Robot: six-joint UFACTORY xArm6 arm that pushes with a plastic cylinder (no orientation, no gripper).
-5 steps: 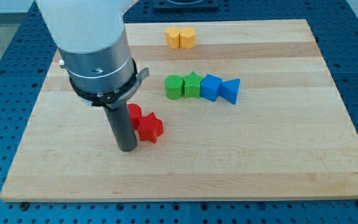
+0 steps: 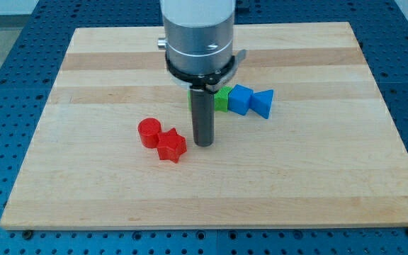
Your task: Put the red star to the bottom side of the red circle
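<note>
The red circle [image 2: 149,132] lies on the wooden board left of centre. The red star [image 2: 172,146] touches it at its lower right. My tip [image 2: 204,144] stands just to the right of the red star, a small gap apart, level with it. The rod rises from there to the arm's grey body at the view's top.
A green block [image 2: 222,99], a blue block [image 2: 240,100] and a blue triangle [image 2: 263,103] lie in a row right of the rod; another green block is mostly hidden behind the rod. The arm's body covers the board's top middle. The board [image 2: 331,177] ends near every view edge.
My tip has moved from the left side of the red blocks to the right side of the red star. The red circle, partly hidden before, now shows fully. The yellow blocks are now hidden.
</note>
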